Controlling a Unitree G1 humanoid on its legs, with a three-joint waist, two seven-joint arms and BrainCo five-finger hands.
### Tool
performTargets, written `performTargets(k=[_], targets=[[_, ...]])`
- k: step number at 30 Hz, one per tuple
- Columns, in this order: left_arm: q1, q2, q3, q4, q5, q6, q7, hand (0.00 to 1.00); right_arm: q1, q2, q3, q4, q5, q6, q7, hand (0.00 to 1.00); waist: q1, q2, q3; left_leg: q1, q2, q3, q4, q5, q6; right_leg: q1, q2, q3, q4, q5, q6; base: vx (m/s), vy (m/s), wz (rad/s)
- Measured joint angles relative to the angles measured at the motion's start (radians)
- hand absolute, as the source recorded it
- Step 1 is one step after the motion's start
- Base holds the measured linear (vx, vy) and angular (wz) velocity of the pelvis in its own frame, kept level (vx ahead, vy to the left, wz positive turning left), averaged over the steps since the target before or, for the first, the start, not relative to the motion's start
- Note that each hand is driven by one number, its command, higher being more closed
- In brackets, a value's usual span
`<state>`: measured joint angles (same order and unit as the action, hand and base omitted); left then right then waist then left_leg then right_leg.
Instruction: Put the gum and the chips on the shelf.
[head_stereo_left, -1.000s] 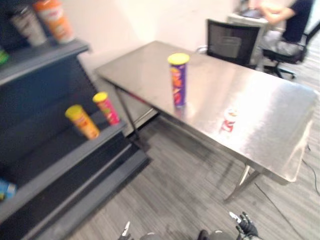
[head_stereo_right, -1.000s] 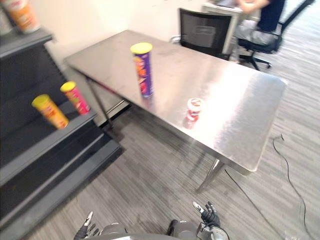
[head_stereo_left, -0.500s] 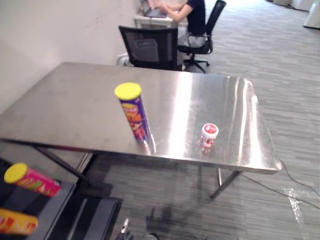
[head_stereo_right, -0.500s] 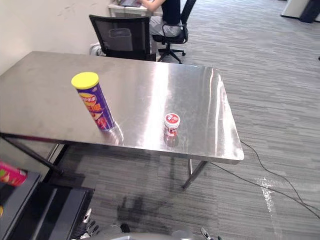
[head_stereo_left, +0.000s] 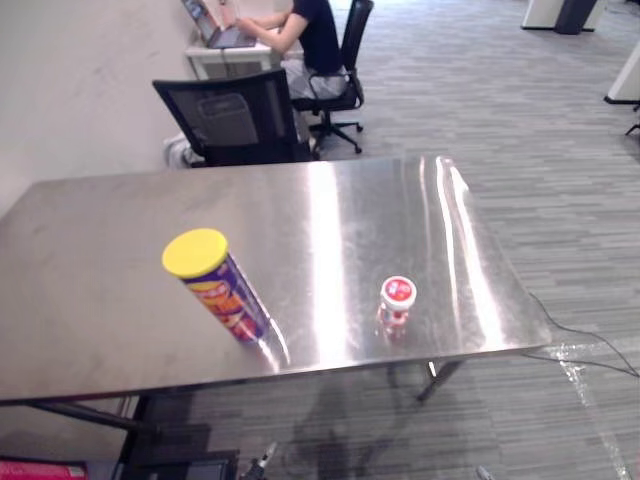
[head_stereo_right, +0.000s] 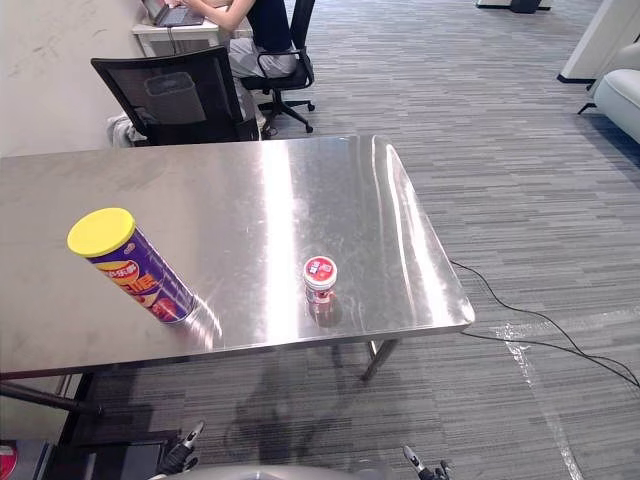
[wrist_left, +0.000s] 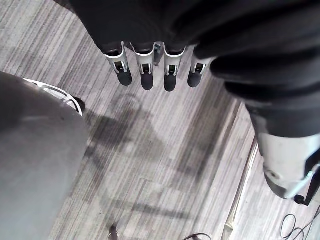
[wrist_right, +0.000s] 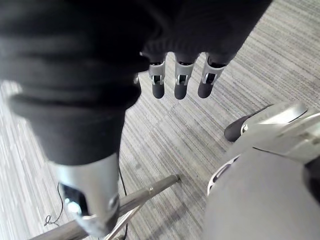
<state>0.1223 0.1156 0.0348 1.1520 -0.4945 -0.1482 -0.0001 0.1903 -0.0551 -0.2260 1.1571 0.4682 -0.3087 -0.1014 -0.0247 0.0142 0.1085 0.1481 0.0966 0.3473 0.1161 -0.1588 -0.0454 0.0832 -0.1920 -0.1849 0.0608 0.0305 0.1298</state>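
Note:
The chips, a purple can with a yellow lid, stand on the steel table left of its middle. The gum, a small white jar with a red lid, stands to the can's right, near the table's front edge. My left hand hangs low over the carpet with straight fingers and holds nothing. My right hand hangs the same way, with a table leg past it. Both hands are well below and in front of the table.
A black mesh chair stands behind the table. Behind it a person sits at a desk with a laptop. A pink can on the dark shelf shows at the lower left corner. Grey carpet stretches to the right.
The camera has swung right: the shelf has slid out to the left and the table now lies straight ahead. Can and jar stand where they stood.

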Motion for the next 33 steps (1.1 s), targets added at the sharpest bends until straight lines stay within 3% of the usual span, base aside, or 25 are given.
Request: performTargets(k=[7, 17, 18, 22, 27, 33], targets=[[-0.001, 0.001, 0.000, -0.011, 0.008, -0.006, 0.022, 0.00, -0.003, 0.007, -0.001, -0.001, 0.001, 0.000, -0.045, 0.00, 0.008, -0.015, -0.003, -0.006, -0.010, -0.006, 0.000, 0.000, 0.000, 0.027, -0.006, -0.052, -0.061, 0.046, 0.000, -0.05, -0.010, 0.02], [-0.001, 0.008, -0.030, -0.023, 0.012, -0.018, 0.027, 0.00, -0.018, 0.017, 0.000, -0.002, 0.001, 0.000, -0.048, 0.00, 0.014, -0.035, -0.001, -0.021, -0.024, -0.036, -0.059, 0.002, 0.001, 0.007, -0.001, -0.114, -0.113, 0.030, 0.004, -0.15, -0.069, -0.03], [-0.001, 0.015, -0.030, -0.033, 0.020, -0.019, 0.027, 0.00, -0.021, 0.022, 0.000, -0.002, 0.001, 0.000, -0.048, 0.00, 0.025, -0.051, 0.000, -0.017, -0.042, -0.032, -0.087, 0.027, 0.001, -0.002, -0.014, -0.122, -0.114, 0.000, 0.004, -0.23, -0.096, -0.12], [-0.001, 0.013, -0.041, -0.039, 0.040, -0.020, 0.033, 0.00, -0.002, 0.022, 0.000, -0.002, 0.001, 0.000, -0.049, 0.00, 0.021, -0.055, -0.002, 0.024, -0.058, -0.060, -0.213, 0.110, -0.007, -0.010, -0.011, -0.150, -0.103, -0.017, -0.007, -0.17, -0.063, 0.18], [0.006, 0.007, -0.052, -0.039, 0.043, -0.059, 0.035, 0.00, 0.006, 0.020, 0.003, -0.003, 0.001, 0.000, -0.047, 0.00, 0.026, -0.057, -0.012, 0.011, -0.059, -0.073, -0.217, 0.115, -0.011, -0.009, -0.012, -0.145, -0.113, -0.017, -0.007, -0.09, -0.018, 0.04], [0.024, 0.008, -0.071, -0.044, 0.060, -0.145, 0.040, 0.00, 0.002, 0.021, 0.019, -0.003, 0.001, 0.000, -0.039, 0.00, 0.026, -0.053, -0.032, 0.013, -0.072, -0.085, -0.213, 0.110, -0.005, -0.002, -0.019, -0.132, -0.111, 0.003, 0.003, 0.06, 0.038, 0.04]])
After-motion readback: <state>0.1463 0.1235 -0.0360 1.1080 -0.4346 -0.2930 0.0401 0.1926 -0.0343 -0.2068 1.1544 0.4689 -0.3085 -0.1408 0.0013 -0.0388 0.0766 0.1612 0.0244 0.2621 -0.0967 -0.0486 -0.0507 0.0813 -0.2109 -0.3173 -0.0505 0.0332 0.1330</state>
